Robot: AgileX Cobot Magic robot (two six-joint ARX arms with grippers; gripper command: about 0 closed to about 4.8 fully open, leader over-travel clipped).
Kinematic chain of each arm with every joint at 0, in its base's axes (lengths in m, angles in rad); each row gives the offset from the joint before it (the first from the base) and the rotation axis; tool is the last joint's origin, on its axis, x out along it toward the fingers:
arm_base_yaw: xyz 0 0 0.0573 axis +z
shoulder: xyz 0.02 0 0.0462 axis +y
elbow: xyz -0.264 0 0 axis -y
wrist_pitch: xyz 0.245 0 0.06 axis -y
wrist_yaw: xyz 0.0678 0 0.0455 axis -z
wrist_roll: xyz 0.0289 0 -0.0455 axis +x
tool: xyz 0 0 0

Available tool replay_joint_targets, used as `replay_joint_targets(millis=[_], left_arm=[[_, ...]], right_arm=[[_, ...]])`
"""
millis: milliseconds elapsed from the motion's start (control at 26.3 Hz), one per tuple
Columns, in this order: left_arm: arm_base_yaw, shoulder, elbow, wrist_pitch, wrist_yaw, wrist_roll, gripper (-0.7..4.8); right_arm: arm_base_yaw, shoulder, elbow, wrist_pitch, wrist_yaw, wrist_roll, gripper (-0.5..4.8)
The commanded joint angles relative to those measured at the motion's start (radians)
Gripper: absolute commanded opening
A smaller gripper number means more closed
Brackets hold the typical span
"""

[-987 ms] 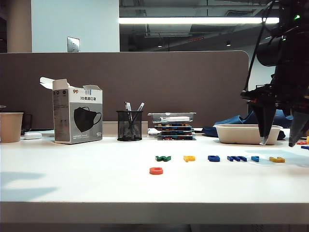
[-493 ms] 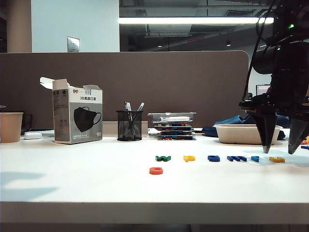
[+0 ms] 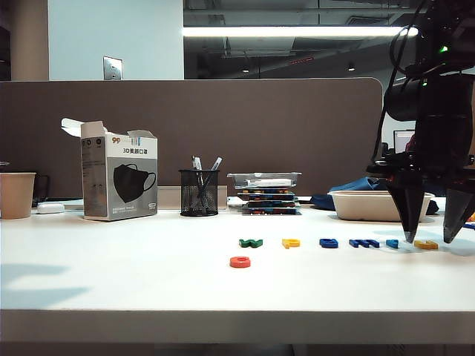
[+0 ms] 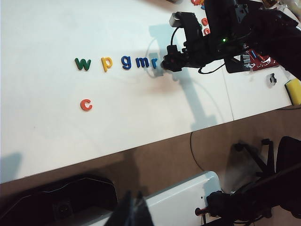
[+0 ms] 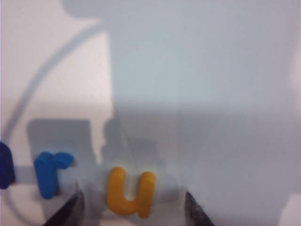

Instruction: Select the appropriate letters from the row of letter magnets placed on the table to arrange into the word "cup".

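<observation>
Here, my right tool hung at the right end of the surface, its two dark fingers spread apart and pointing down, one on each side of the yellow "u", tips close to the surface and nothing held between them. The "u" lay flat at the right end of the row, just right of the light blue "r". Running left from there I saw a dark blue "m", a dark blue "g", the yellow "p" and a green "w". The red "c" lay alone, nearer than the row and just below the "w". My left tool hovered high over the near edge, only its dark tips showing close together; I could not tell its state.
</observation>
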Motion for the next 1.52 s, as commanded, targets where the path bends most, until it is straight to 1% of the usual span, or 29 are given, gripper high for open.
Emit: replay_joint_targets(millis=[38,266,304,380,645,873,1139,1215,1253,1480,1518], left_arm=[[-0.002,-0.002,0.002,0.006,0.001,0.005,-0.05],[-0.002,-0.002,0.002,0.006,0.001,0.005,-0.05],[-0.002,-0.002,0.002,0.005,0.001,0.005,-0.05],[-0.002,-0.002,0.002,0.006,0.001,0.005,-0.05],[-0.002,-0.002,0.002,0.005,0.001,0.005,-0.05],[-0.002,-0.002,0.002,0.005,0.001,0.005,-0.05],[-0.002,-0.002,0.002,0.005,0.001,0.005,-0.05],[-0.002,-0.002,0.002,0.006,0.001,0.005,-0.05],[-0.002,-0.002,0.002,0.006,0.001,0.005,-0.05],[-0.002,-0.002,0.002,0.006,0.001,0.005,-0.05],[-0.002,-0.002,0.002,0.005,0.001,0.005,-0.05]], right_arm=[[0.003,-0.005,0.004,0.013,0.004,0.0,2.69],[0.005,-0.005,0.004,0.012,0.005,0.015,2.68],[0.005,-0.005,0.004,0.012,0.017,0.017,2.6],[0.005,-0.005,0.004,0.011,0.029,0.017,2.6],[0.026,0.002,0.003,0.014,0.026,0.02,2.61],[0.027,0.031,0.002,-0.012,0.026,0.021,2.61],[0.027,0.031,0.003,-0.006,0.026,0.039,2.6],[0.027,0.031,0.003,-0.006,0.022,0.039,2.23],[0.027,0.031,0.003,-0.006,0.021,0.039,2.14],[0.027,0.032,0.003,-0.01,0.019,0.039,2.09],[0.027,0.032,0.003,-0.01,0.019,0.039,1.96]])
